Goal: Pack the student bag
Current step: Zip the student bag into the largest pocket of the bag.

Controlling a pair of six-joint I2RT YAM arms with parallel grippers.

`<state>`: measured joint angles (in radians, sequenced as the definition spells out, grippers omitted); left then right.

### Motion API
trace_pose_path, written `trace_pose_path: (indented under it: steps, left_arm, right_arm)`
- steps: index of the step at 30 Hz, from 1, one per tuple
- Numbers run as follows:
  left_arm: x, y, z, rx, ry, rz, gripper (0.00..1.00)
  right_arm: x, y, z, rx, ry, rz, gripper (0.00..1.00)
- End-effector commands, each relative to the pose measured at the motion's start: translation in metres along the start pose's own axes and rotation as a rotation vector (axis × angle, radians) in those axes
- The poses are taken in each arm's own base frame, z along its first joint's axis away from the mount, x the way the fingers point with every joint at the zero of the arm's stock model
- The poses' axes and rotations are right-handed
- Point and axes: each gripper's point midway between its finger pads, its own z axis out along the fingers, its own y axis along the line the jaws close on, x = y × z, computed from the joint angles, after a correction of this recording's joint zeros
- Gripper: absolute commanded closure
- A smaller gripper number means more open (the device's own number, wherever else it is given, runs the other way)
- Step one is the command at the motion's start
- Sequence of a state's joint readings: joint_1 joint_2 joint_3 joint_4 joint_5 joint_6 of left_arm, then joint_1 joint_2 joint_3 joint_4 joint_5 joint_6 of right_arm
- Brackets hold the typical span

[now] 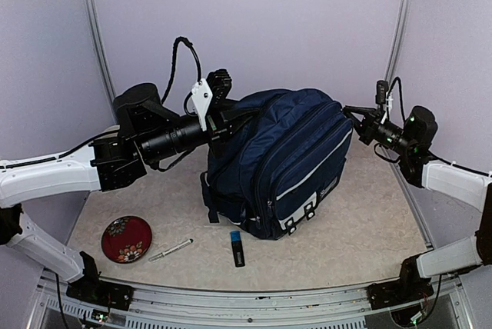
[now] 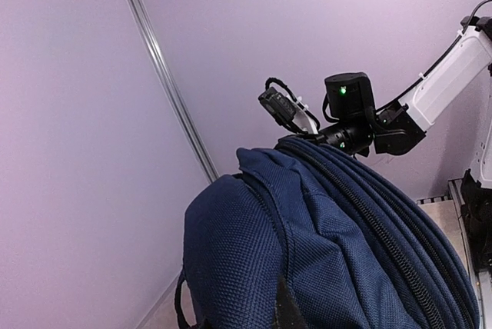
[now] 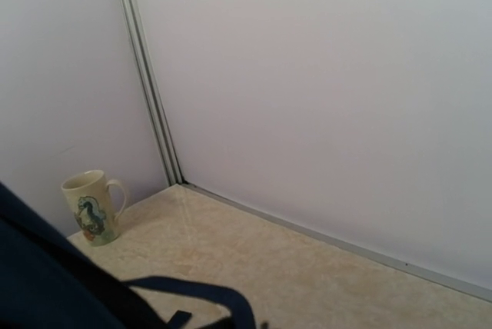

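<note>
Bag [image 1: 284, 160] sits mid-table, an arm at each upper end. Left gripper [image 1: 229, 119] and right gripper [image 1: 352, 114] meet the fabric, both pinching it. Risk: one arm tugging harder could drag or topple it onto the dish [image 1: 126, 238] and pen [image 1: 171, 250]. Plain lilac walls [image 1: 269, 21], beige speckled table [image 1: 369, 229], mug [image 3: 92, 207] in the corner.

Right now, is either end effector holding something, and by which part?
Yes, both are. The left end effector and the right end effector both pinch the top edge of the student bag.
</note>
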<state>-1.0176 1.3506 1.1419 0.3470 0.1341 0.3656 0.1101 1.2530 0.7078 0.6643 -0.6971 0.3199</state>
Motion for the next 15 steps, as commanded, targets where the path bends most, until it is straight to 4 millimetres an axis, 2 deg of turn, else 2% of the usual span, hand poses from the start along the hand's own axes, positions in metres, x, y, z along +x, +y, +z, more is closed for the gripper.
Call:
trace_pose_path:
  steps: [1, 3, 4, 7, 9, 12, 15]
  left_arm:
    - [-0.046, 0.013, -0.023, -0.024, -0.123, 0.035, 1.00]
    - [-0.047, 0.018, -0.025, -0.035, -0.130, 0.041, 1.00]
    - [-0.045, 0.020, -0.025, -0.032, -0.128, 0.046, 1.00]
    - [-0.034, 0.031, -0.024, -0.004, -0.118, 0.058, 1.00]
    - [-0.026, 0.044, -0.017, -0.016, -0.100, 0.034, 1.00]
    - [-0.009, 0.065, 0.014, -0.054, -0.029, -0.019, 1.00]
    - [0.006, 0.058, 0.040, 0.027, -0.024, 0.000, 1.00]
  right_arm:
    - [0.103, -0.114, -0.047, 0.522, 0.261, 0.171, 1.00]
    - [0.102, -0.115, -0.050, 0.537, 0.285, 0.182, 1.00]
    - [0.095, -0.109, -0.048, 0.508, 0.277, 0.173, 1.00]
    - [0.048, -0.075, -0.044, 0.389, 0.174, 0.106, 1.00]
    - [0.015, -0.052, -0.046, 0.345, 0.123, 0.044, 1.00]
    - [-0.042, -0.019, -0.059, 0.307, 0.023, -0.045, 1.00]
    - [-0.094, 0.013, -0.075, 0.286, -0.052, -0.101, 1.00]
